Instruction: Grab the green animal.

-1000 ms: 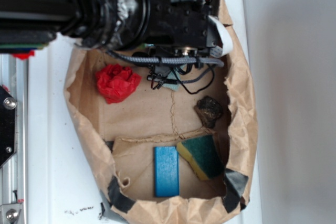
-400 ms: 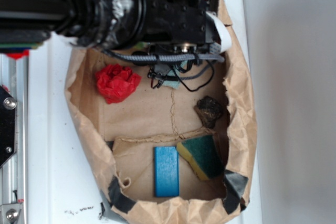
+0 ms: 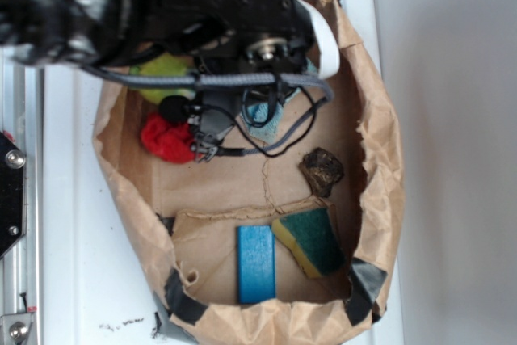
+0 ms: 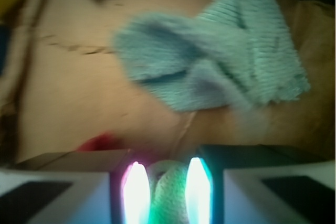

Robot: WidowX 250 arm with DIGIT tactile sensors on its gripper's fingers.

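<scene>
In the wrist view the green animal (image 4: 169,192), fuzzy and lime-green, sits pinched between the two lit fingers of my gripper (image 4: 161,184), which is shut on it. From the exterior view a lime-yellow part of the green animal (image 3: 164,73) shows under the black arm (image 3: 202,6), at the upper left inside the paper bag. The arm's body hides the fingers there.
The brown paper bag (image 3: 380,159) walls in everything. A red crumpled thing (image 3: 164,140) lies just below the animal, and a teal cloth (image 3: 263,115) (image 4: 220,61) lies to its right. A dark lump (image 3: 321,171), a green-and-yellow sponge (image 3: 311,241) and a blue block (image 3: 256,264) lie further down.
The arm has swung left and down in the picture. The green animal, hidden before, now shows under it, and cables now cover part of the red thing.
</scene>
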